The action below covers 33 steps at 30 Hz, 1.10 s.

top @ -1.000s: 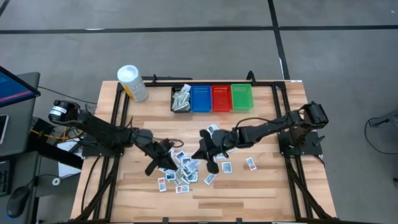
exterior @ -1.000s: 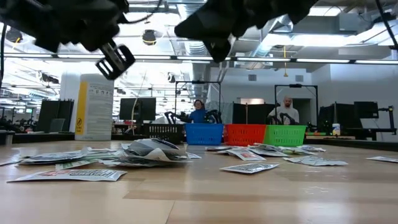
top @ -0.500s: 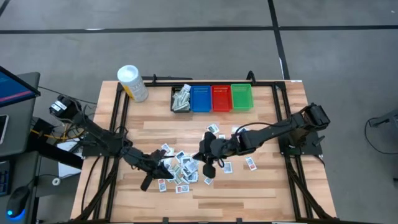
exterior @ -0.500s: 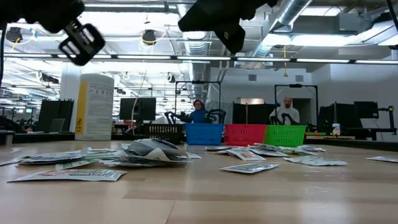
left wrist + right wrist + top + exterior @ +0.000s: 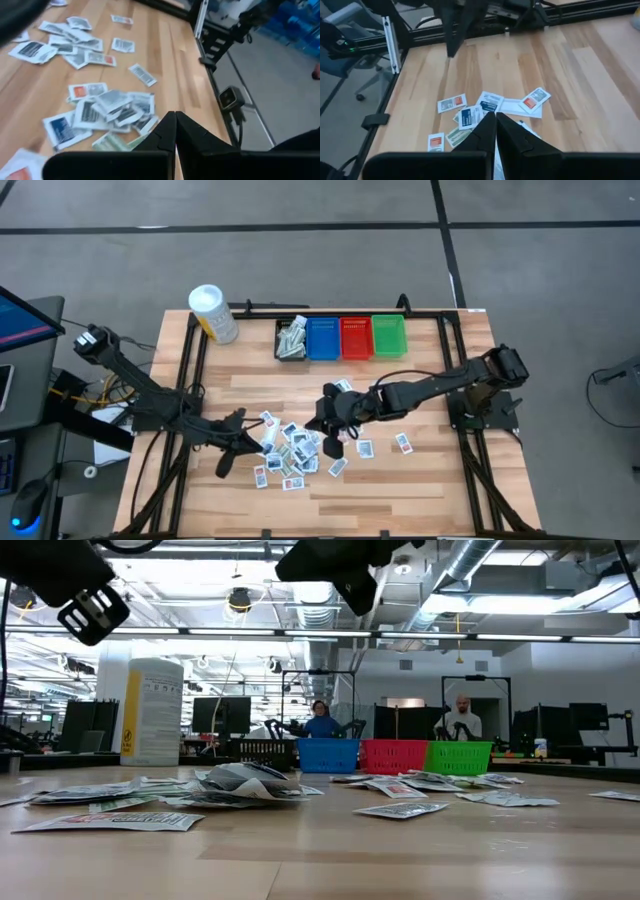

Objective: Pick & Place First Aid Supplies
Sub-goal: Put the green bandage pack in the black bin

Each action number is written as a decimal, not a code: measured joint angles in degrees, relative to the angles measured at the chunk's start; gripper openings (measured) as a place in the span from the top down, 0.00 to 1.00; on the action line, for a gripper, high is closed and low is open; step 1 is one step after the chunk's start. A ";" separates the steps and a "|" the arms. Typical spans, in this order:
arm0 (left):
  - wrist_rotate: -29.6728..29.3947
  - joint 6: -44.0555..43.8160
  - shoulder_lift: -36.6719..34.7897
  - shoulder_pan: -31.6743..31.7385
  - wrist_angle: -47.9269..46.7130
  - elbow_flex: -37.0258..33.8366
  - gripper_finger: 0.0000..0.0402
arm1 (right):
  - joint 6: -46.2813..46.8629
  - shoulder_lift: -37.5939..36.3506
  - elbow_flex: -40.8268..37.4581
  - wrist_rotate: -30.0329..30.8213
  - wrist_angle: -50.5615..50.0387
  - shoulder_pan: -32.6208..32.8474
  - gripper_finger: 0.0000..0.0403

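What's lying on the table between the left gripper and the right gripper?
Scattered first aid packets fill the stretch between the left gripper and right gripper, clearest in the high view.

The right gripper (image 5: 495,120) is seen with fingers pressed together above a wooden table (image 5: 580,65). Small flat packets (image 5: 485,107) are scattered there, near a black frame rail (image 5: 530,22).

We see table (image 5: 400,480): pale wood planks, smooth, slight sheen. Packets (image 5: 290,448): thin, flat, paper-like, faintly glossy. Bins (image 5: 356,338): coloured plastic with slotted walls. Tub (image 5: 213,314): smooth white plastic. Frame rails (image 5: 462,370): black matt metal.
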 joint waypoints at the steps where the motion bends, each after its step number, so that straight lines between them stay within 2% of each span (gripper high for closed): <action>1: 0.49 0.08 -1.00 0.00 -1.07 0.00 0.98 | -0.56 0.44 0.26 -0.82 0.02 -0.40 0.98; 4: 0.93 1.43 -3.04 0.00 -1.91 0.00 0.98 | -3.06 3.62 3.18 -3.62 -0.24 -1.41 0.98; 8: 0.96 4.25 -4.60 0.00 -2.40 0.02 0.98 | -9.42 10.44 11.50 -7.55 -3.13 -2.46 0.98; 11: 1.03 4.93 -4.97 0.00 -2.76 0.04 0.98 | -14.67 16.22 18.08 -8.81 -12.24 -2.34 0.98; 17: 1.21 4.43 -5.52 -0.38 -4.61 0.02 0.98 | -19.46 24.09 30.93 -8.25 -22.51 -2.65 0.98; 25: 0.75 4.96 -5.09 -0.37 -5.11 0.02 0.98 | -20.81 25.59 33.31 -9.22 -25.93 -3.19 0.98; 33: -6.77 4.73 0.24 2.66 -8.87 0.02 0.97 | -17.43 25.71 33.19 -9.04 -30.92 -3.24 0.98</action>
